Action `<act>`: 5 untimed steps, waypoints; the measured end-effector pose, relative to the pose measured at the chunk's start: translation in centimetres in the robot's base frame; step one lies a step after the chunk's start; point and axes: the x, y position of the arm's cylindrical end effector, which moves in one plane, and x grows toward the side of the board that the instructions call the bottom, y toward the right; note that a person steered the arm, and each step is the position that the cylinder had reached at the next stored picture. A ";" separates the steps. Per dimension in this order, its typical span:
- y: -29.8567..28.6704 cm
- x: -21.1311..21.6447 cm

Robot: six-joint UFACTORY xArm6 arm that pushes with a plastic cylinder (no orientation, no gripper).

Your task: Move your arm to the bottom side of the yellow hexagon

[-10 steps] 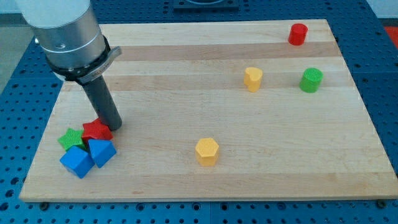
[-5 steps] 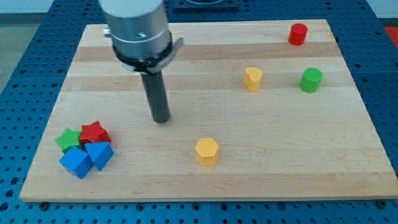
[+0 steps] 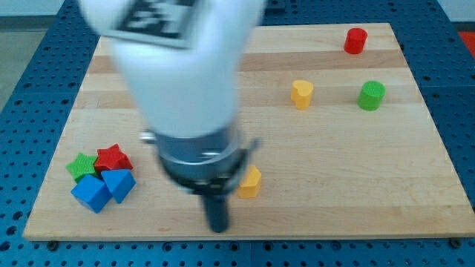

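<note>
The yellow hexagon (image 3: 251, 182) sits near the board's bottom edge, centre; its left part is hidden behind my arm. My tip (image 3: 217, 227) rests on the board just below and to the left of it, a short gap away. The arm's large grey and white body fills the view's upper left centre.
A second yellow block (image 3: 301, 94) lies above right. A green cylinder (image 3: 371, 96) and a red cylinder (image 3: 356, 40) stand at the right. A cluster at bottom left holds a red star (image 3: 113, 157), a green star (image 3: 81, 165) and two blue blocks (image 3: 104, 188).
My tip has moved from beside the bottom-left cluster, across the board's middle, down and right to a spot below-left of the yellow hexagon. The red star, green star and blue triangle have shifted slightly left; no other block has moved.
</note>
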 end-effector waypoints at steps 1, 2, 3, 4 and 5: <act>4.8 0.0; 4.8 0.0; 2.8 0.0; -0.3 0.0; -0.3 0.0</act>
